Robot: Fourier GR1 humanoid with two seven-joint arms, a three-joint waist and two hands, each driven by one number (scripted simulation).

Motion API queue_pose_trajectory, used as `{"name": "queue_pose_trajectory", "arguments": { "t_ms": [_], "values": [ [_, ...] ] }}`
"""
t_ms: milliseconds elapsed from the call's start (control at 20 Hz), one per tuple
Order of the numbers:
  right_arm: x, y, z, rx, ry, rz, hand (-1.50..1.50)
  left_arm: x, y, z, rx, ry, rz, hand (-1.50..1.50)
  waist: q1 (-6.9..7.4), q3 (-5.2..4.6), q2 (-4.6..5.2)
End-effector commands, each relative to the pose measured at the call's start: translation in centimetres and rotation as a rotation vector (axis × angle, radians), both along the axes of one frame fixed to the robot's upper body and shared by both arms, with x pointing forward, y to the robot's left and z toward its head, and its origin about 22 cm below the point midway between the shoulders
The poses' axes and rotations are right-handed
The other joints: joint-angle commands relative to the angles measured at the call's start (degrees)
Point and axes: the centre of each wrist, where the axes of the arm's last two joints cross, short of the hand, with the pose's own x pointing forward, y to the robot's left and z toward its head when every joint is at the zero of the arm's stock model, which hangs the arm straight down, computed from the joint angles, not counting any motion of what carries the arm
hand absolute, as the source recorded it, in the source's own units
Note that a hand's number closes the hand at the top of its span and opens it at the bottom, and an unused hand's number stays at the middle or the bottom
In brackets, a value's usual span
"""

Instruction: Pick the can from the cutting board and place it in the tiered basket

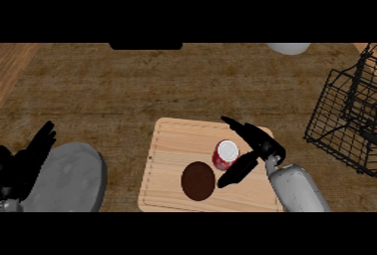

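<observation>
Near the lower middle of the frame, the cutting board point(177, 144) lies on the brown counter point(147, 79), and the can point(226, 154) stands upright on the board's right half, its white top showing. Just to the lower left of the can, a dark brown disc point(198, 181) lies flat on the board. The right hand point(258, 142) is spread around the can from the right, fingers above and thumb below, not clenched on it. The left hand point(26, 159) rests released at the left edge, fingers up, beside a grey plate point(70, 177). The black wire tiered basket point(346, 114) stands at the right edge, well apart from the can.
</observation>
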Motion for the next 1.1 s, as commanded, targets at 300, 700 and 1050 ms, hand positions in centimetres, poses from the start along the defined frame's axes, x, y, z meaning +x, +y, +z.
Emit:
{"name": "queue_pose_trajectory", "arguments": {
  "t_ms": [300, 700, 1050],
  "values": [
    [-0.6, 3.3, -3.3, 0.045, 0.028, 0.083, 1.50, 0.6, -1.1, -0.2, -0.038, 0.034, -0.001, 0.00, 0.15, -0.46, 0.43],
    [-3.0, 2.8, -1.5, 0.107, -0.170, -0.016, 1.50, -0.7, 0.0, -0.9, -0.012, 0.029, 0.012, 0.00, -0.19, -0.48, 0.31],
    [-0.1, 0.4, 2.2, -0.055, -0.252, -0.186, 1.50, -0.3, 0.0, -1.3, -0.018, 0.050, 0.012, 0.00, -0.16, -0.52, 0.39]
  ]
}}
